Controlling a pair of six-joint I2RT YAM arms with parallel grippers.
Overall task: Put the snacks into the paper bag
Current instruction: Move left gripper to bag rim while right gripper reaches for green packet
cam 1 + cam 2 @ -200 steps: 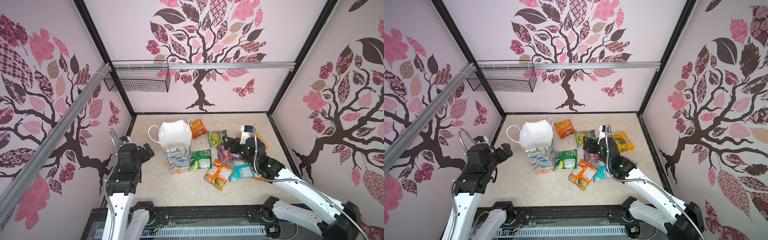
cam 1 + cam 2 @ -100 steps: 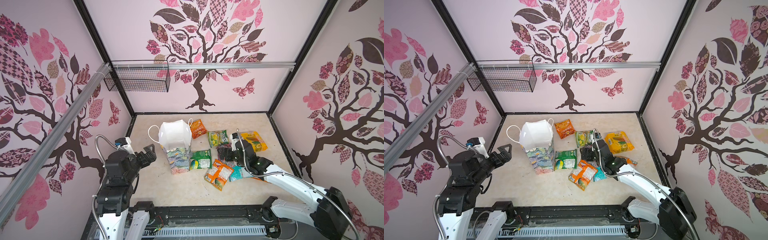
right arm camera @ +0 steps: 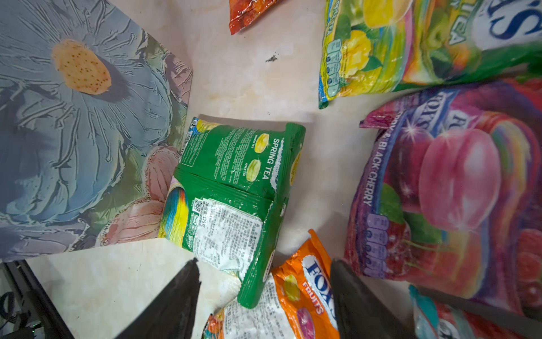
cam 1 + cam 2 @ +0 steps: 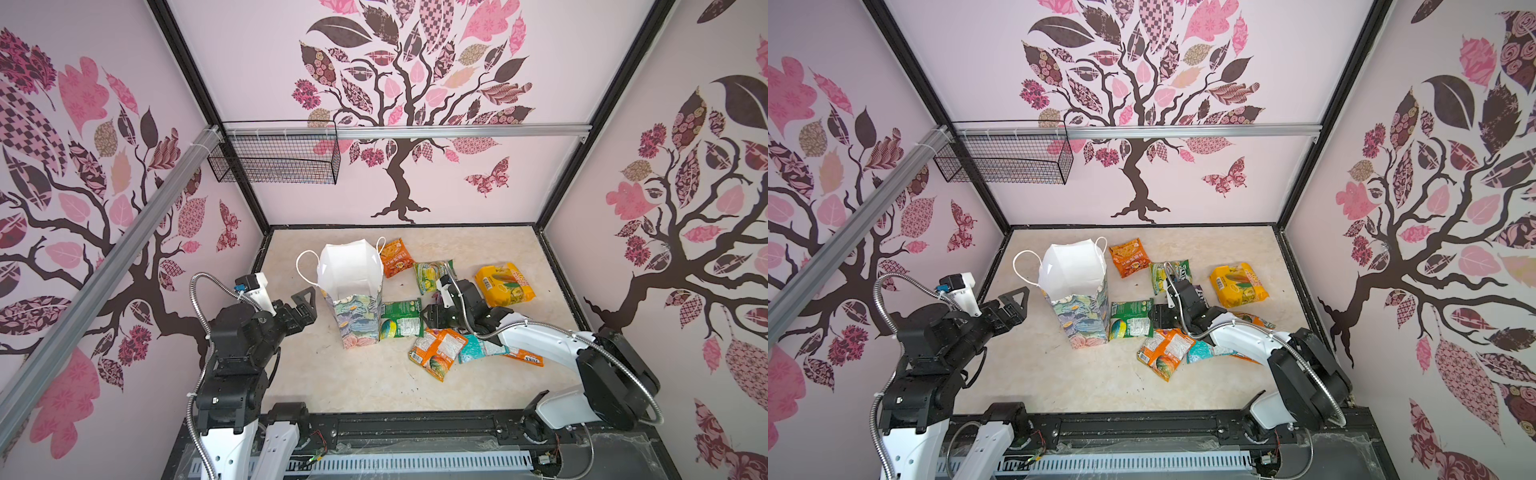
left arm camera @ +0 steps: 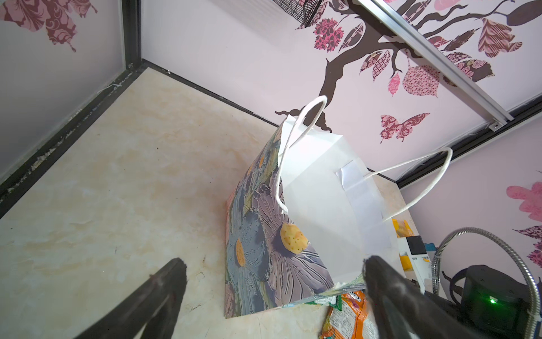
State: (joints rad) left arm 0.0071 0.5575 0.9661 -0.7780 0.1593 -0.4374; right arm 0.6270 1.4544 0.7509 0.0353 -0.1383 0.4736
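Currently paper bag [image 4: 357, 320] stands upright left of centre on the table [image 4: 353, 386]; long axis vertical, mouth up and open, white inside showing; counts: one bag, eight snacks, two grippers, one wire basket [image 4: 274, 160] on the back rail; all eight snacks lie flat on the table right of the bag: orange packet [image 4: 397, 257] just beside the bag's far corner, yellow-green packet [image 4: 430, 274] next to it, yellow packet [image 4: 505, 284] furthest right with long axis roughly side to side, green packet [image 3: 234, 187] printed back up and creased across the middle, one edge touching the bag's base, purple packet [image 3: 454, 190] mostly hidden under the right gripper in both top views, orange-and-white packet [image 4: 436, 351] lying diagonal, teal packet [image 4: 473, 349] touching it, second orange packet [image 4: 525, 358] partly under the right arm; right gripper [image 3: 264, 264] is low over the pile, pointing at the bag, jaws apart and straddling the green packet's near corner where it overlaps the orange-and-white one; contact cannot be told; green packet sits between that gripper and the bag; left gripper [image 4: 309, 305] hovers just left of the bag, clear of it, jaws spread wide, nothing held
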